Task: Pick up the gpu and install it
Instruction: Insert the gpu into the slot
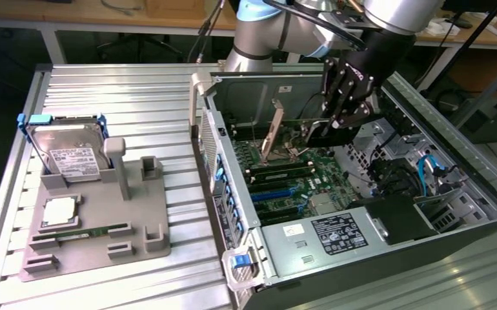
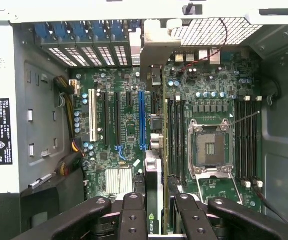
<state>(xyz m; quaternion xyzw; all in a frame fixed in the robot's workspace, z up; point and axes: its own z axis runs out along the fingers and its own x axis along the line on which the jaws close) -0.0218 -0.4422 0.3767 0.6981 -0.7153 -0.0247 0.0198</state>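
Pincer [image 1: 324, 134]: black fingers [image 2: 133, 217] pinching the gpu edge-on, lowered inside the open computer case.
Parts stand [image 1: 93, 223]: grey, on the slatted table [image 1: 179, 87] toward the exterior view's left, well apart from the case.
Hard drive [image 1: 66, 150]: silver, white label, upright at the stand's far end.
Memory stick [image 1: 89, 231]: narrow, green, lying in a slot of the stand.
Case [image 1: 231, 213]: side open, motherboard [image 2: 129, 125] exposed.
Gpu [image 2: 153, 192]: on edge between the fingers, over the motherboard, just beside the blue slot [image 2: 142, 120]; silver bracket [image 2: 156, 47] toward the case's rear wall. Whether it is seated cannot be told.
Power supply [image 1: 339, 234]: labelled box at the case's near end.
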